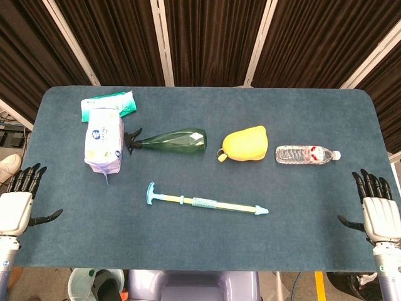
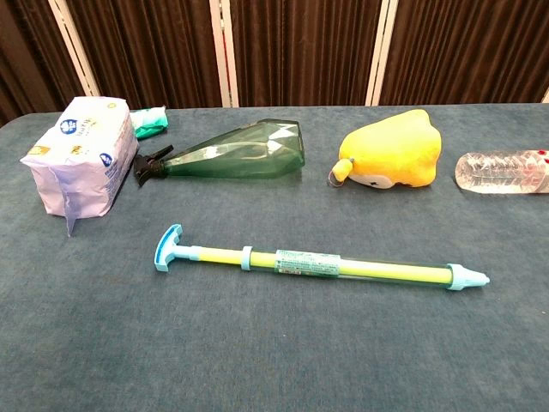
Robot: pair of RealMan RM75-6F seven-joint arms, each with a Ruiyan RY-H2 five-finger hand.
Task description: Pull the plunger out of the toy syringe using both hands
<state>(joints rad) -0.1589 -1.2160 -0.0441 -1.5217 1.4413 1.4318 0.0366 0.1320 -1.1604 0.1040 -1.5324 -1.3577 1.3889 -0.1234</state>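
Observation:
The toy syringe lies flat on the blue table near its front middle. Its light-blue T-handle points left and its tip points right. The yellow plunger rod sticks partly out of the clear barrel on the left side. My left hand hovers at the table's left edge, fingers spread, holding nothing. At the right edge my right hand is likewise spread and empty. Both hands are far from the syringe and do not show in the chest view.
Behind the syringe lie a green spray bottle, a yellow plush toy and a clear water bottle. A white tissue pack and a green wipes pack sit at the back left.

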